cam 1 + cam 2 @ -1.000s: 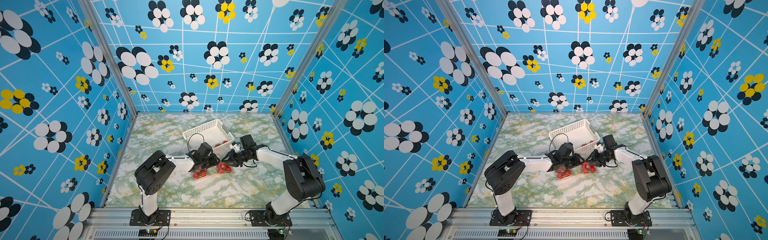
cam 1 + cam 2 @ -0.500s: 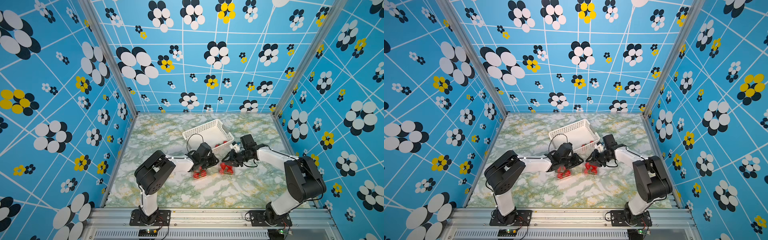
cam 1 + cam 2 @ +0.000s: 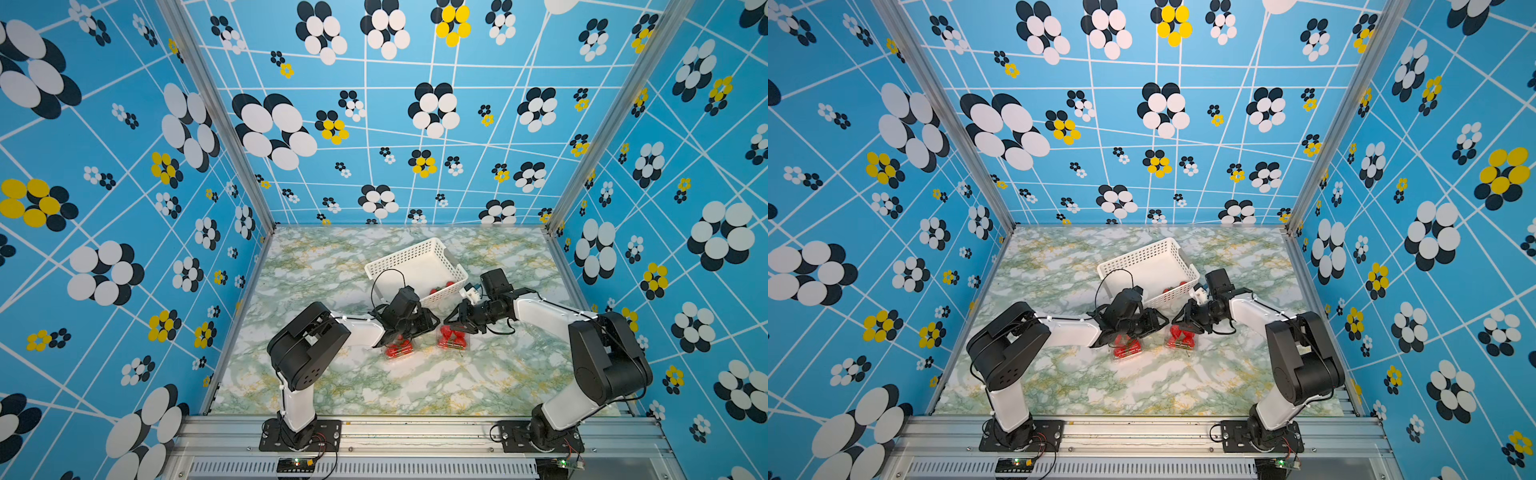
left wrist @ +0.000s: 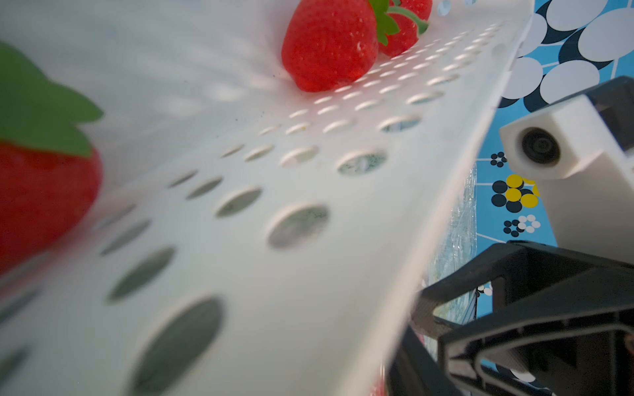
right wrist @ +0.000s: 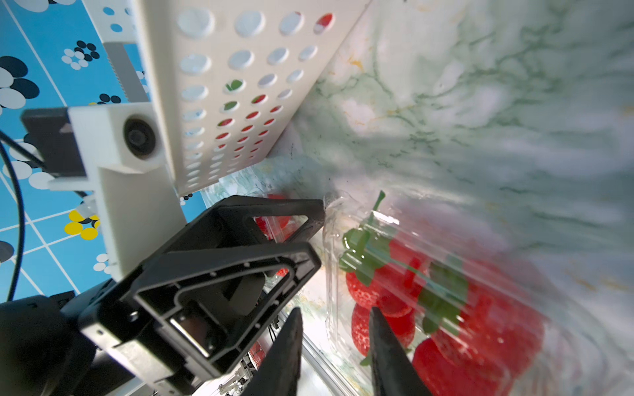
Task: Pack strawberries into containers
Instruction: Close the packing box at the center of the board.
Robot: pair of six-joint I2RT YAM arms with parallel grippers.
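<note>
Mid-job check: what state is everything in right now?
white basket: a few strawberries inside.
left container: holds strawberries, lid state unclear.
right container: holds strawberries, lid state unclear.
left end effector: open, above left container.
right end effector: open, straddling right container's edge.

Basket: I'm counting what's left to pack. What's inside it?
Three strawberries show inside the basket in the left wrist view. In a top view the left arm covers its near corner; more may hide there.
</note>
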